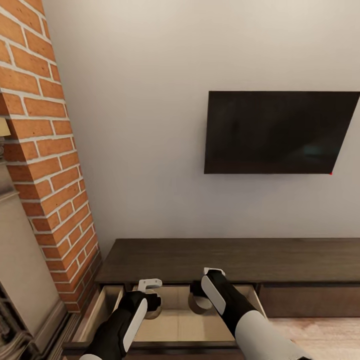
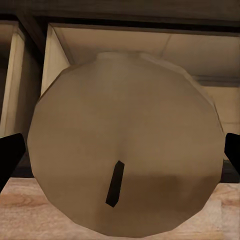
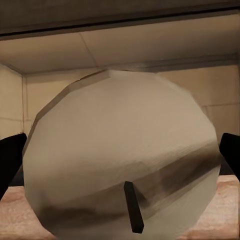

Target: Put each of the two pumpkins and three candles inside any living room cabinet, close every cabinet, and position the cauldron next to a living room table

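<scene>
— Do you see any writing from where you stand?

— None that I can read. The television (image 1: pixel 280 132) on the wall is dark and bears no brand I can make out, and the candle (image 2: pixel 125 160) between my left fingers is plain, as is the one on my right.

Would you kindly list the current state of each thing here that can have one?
Cabinet: drawer pulled open, pale inside showing.
Left gripper: shut on a candle, over the open drawer.
Right gripper: shut on a second candle, over the same drawer.
Television: screen dark.
</scene>
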Robot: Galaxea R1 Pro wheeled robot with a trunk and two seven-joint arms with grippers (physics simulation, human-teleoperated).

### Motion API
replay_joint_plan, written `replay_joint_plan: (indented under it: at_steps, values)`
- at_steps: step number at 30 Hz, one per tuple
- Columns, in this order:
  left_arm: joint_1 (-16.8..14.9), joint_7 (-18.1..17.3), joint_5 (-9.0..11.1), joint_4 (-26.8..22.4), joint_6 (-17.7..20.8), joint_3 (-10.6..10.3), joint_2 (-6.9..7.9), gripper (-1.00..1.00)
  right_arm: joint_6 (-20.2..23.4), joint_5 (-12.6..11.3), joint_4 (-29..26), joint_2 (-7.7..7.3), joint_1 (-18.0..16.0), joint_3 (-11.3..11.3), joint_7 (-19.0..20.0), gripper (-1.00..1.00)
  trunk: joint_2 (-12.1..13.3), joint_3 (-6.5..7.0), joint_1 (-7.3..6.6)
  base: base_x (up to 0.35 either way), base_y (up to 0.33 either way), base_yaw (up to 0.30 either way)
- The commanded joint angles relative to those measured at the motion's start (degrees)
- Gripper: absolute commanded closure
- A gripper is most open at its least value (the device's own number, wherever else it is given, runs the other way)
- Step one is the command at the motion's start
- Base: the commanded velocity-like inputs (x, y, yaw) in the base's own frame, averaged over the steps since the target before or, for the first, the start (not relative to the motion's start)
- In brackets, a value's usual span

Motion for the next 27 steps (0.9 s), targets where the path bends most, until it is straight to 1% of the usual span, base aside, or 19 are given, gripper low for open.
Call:
replay_joint_plan:
  at_steps: [1, 2, 27]
  values:
    - [0.0, 0.0, 0.0, 0.0, 0.0, 0.0, 0.0, 1.0, 0.1, 0.0, 0.0, 0.0, 0.0, 0.0, 0.0, 1.0, 0.0, 0.0, 0.0, 0.01, 0.001, 0.0]
    - [0.0, 0.0, 0.0, 0.0, 0.0, 0.0, 0.0, 1.0, 0.4, 0.0, 0.0, 0.0, -0.1, -0.1, 0.0, 1.0, 0.0, 0.0, 0.0, 0.006, 0.001, 0.0]
    - [0.0, 0.0, 0.1, 0.0, 0.0, 0.1, 0.0, 1.0, 0.4, 0.0, 0.1, 0.0, -0.2, -0.1, 0.0, 1.0, -10.0, -4.49, 5.49, 0.0, 0.0, 0.0]
